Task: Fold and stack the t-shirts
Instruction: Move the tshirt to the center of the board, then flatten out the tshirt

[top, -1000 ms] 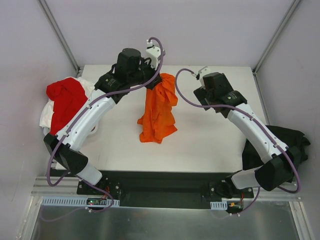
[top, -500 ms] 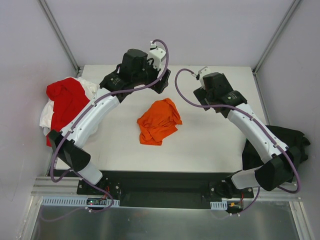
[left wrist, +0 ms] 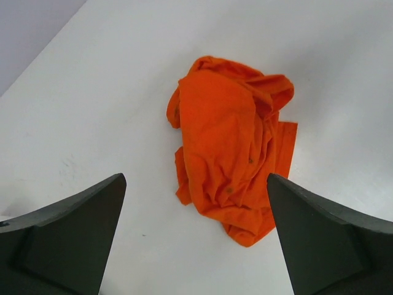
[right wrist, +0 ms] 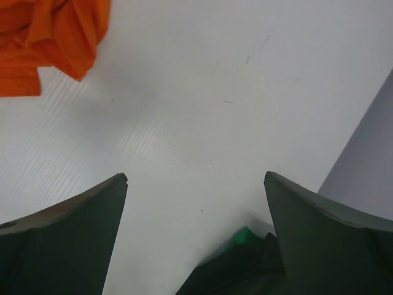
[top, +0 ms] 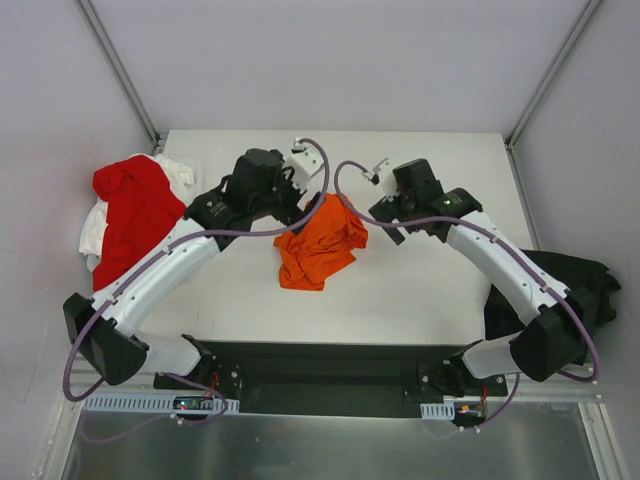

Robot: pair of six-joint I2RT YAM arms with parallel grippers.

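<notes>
The orange t-shirt point(top: 318, 245) lies in a crumpled heap on the middle of the white table point(top: 420, 290). My left gripper point(left wrist: 195, 178) hovers open above the shirt's point(left wrist: 233, 147) far left edge, nothing between its fingers. My right gripper point(right wrist: 195, 176) is open too, over bare table just right of the heap; a corner of the orange cloth point(right wrist: 49, 37) shows at that view's top left. A red t-shirt point(top: 135, 205) lies over a white one point(top: 92, 232) at the table's left edge. A black t-shirt point(top: 580, 290) hangs off the right edge.
Metal frame posts point(top: 150, 130) point(top: 515, 135) rise at the table's back corners, with grey walls close on three sides. The black base rail point(top: 320, 365) runs along the near edge. Purple cables point(top: 325, 165) loop over both wrists.
My left gripper has opened and let go of the orange t-shirt, which dropped from hanging into a heap. The left arm came down and nearer; the right gripper moved left toward the heap.
</notes>
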